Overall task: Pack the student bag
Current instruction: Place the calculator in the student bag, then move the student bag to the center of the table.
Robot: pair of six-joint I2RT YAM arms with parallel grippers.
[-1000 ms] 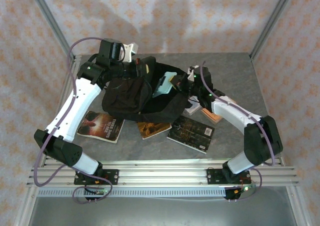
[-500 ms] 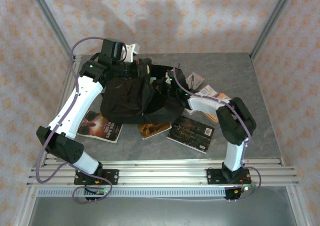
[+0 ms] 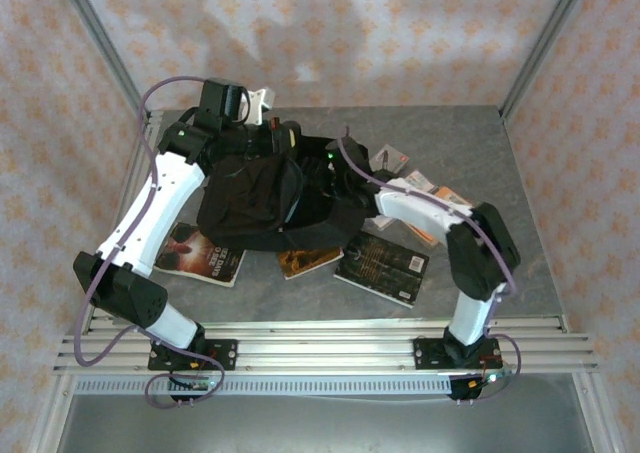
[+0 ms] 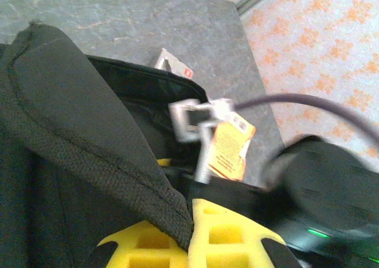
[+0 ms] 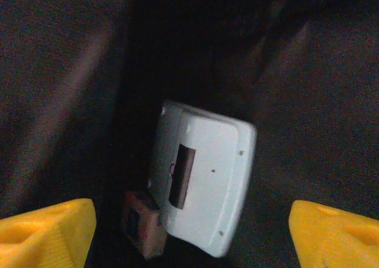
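Right gripper (image 5: 190, 232) is reaching deep inside the student bag (image 3: 250, 208), jaws newly spread wide — releasing the pale blue case (image 5: 204, 185) it was carrying a second ago. Left gripper (image 4: 188, 238) is pinching the bag's rim open; books (image 3: 380, 263) are waiting on the table (image 3: 470, 153).

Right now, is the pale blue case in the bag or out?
In: the right wrist view shows the pale blue case lying on dark fabric of the student bag, clear of open fingers.
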